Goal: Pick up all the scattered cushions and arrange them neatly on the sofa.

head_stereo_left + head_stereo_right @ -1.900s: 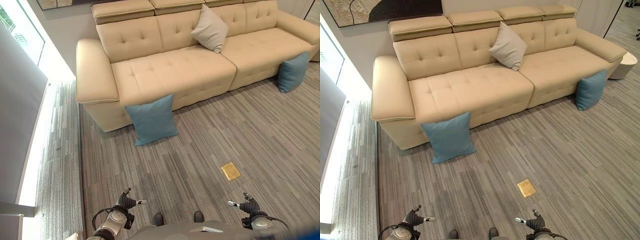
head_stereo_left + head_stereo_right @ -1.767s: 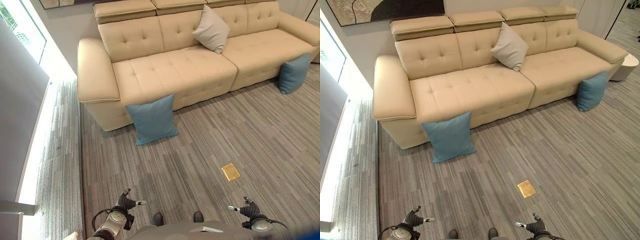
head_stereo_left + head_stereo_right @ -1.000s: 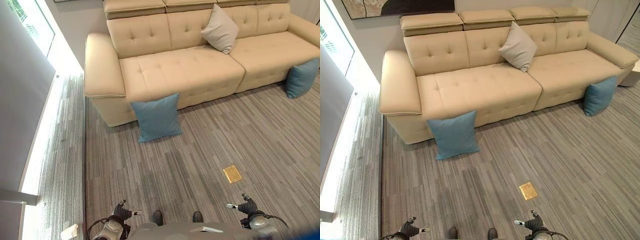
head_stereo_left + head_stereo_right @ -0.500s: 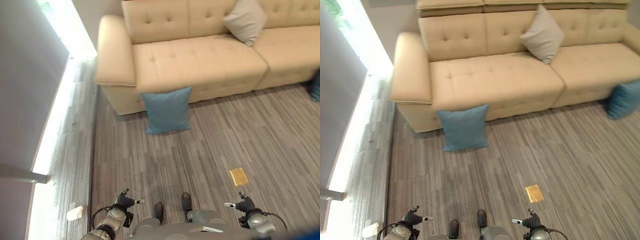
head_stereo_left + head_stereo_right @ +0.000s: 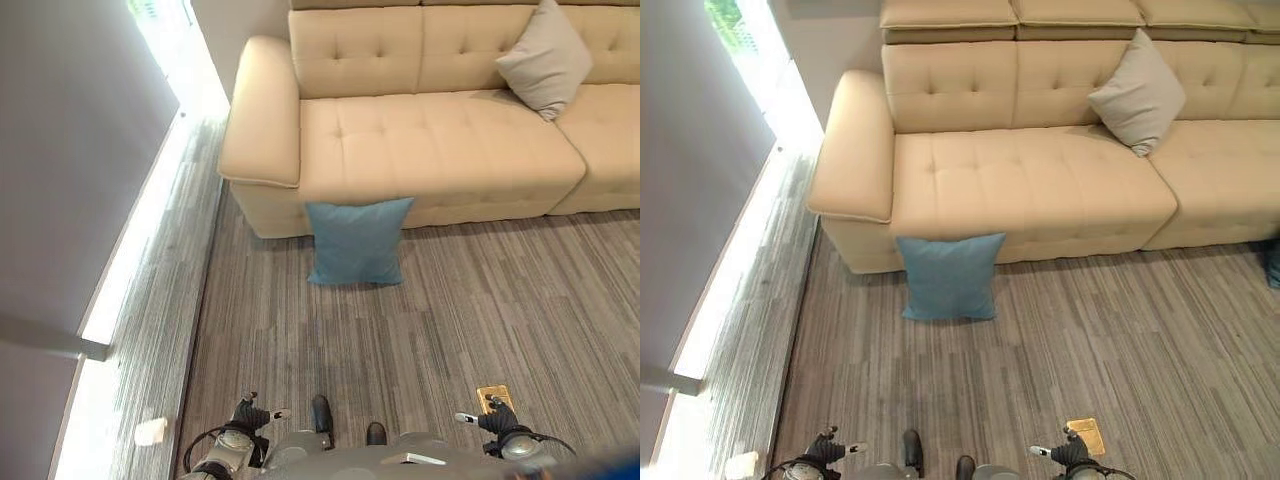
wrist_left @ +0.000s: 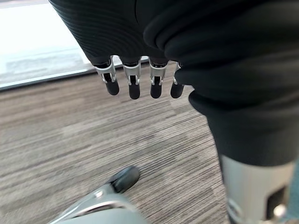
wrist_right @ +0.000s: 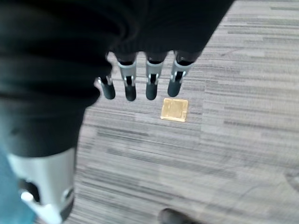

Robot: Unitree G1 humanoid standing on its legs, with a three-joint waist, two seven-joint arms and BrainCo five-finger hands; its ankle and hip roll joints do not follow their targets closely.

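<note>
A blue cushion [image 5: 357, 241] leans on the sofa [image 5: 430, 150], a grey cushion [image 5: 1137, 92] sits above; wrist views show left hand [image 6: 135, 79] and right hand [image 7: 140, 79] with straight, empty fingers, the right over a brass plate [image 7: 174, 109].

One sofa [image 5: 1040, 170], one grey cushion [image 5: 1137, 92], two blue cushions [image 5: 949, 277], one brass floor plate [image 7: 174, 109], two hands [image 5: 250, 415] [image 5: 492, 419]
</note>
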